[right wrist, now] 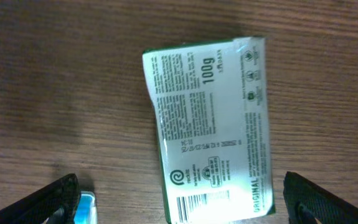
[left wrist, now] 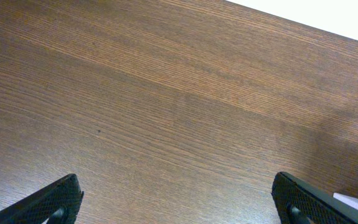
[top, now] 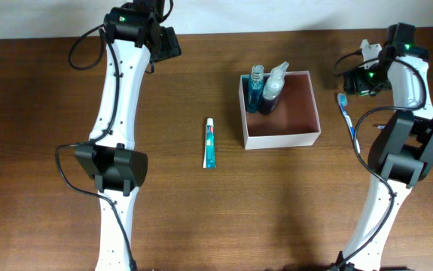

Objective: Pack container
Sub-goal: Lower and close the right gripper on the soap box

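On the overhead view, a dark brown wood-grain bench point(top: 35, 113) carried everything. The white left arm point(top: 118, 98) reached toward the far edge. Its wrist camera showed me the left jaws spread wide apart, gripping nothing, over plain wood grain.

Right of that arm, a white-and-teal toothpaste tube point(top: 210, 143) lay flat on the bench, well apart from the box. Its printing was too small for me to read.

Next came the square, lidless white cardboard container point(top: 282, 140) with a pinkish-brown inside, near the middle of the bench. In its far-left corner stood a clear bottle of blue liquid point(top: 255, 90) and, just beside it, a white spray bottle with a dark base point(top: 273, 84).

Right of the container, a blue toothbrush point(top: 347, 113) lay on the bench.

The white right arm point(top: 408, 143) reached toward the far right corner. The right jaws were parted wide and empty above a flat white-and-green packet point(right wrist: 210, 130). I could read "100g" and "ORIGINAL" on it; the finer print was blurred.
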Robot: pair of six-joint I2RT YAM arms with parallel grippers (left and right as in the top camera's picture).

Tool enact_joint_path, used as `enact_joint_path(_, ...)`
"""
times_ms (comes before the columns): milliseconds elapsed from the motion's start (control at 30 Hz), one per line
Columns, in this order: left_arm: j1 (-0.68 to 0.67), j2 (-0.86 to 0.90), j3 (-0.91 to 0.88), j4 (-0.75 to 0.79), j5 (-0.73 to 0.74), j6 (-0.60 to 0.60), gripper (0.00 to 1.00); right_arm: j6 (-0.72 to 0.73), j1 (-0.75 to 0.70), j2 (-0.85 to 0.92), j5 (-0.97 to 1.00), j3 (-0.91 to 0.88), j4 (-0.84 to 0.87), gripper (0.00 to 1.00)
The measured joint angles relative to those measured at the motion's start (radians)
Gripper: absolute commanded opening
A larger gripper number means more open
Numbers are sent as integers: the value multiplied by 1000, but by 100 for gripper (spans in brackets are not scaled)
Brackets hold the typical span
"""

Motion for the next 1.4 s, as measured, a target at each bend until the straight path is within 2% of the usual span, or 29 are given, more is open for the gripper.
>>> enact_joint_path(867, 0, 0, 0, 0, 0, 0, 99, -39, -1, 45, -11, -5, 100, 100)
enact_joint_path(1000, 0, 0, 0, 0, 0, 0, 99, -40, -1, 46, -11, -5, 116, 87)
enact_joint_path(1067, 0, 0, 0, 0, 0, 0, 99, -44, -1, 48, -11, -5, 128, 76)
enact_joint_path(1267, 0, 0, 0, 0, 0, 0, 99, -50, -1, 50, -6, -5, 130, 68)
enact_joint_path(1400, 0, 0, 0, 0, 0, 0, 99, -53, -1, 50, -6, -5, 118, 51)
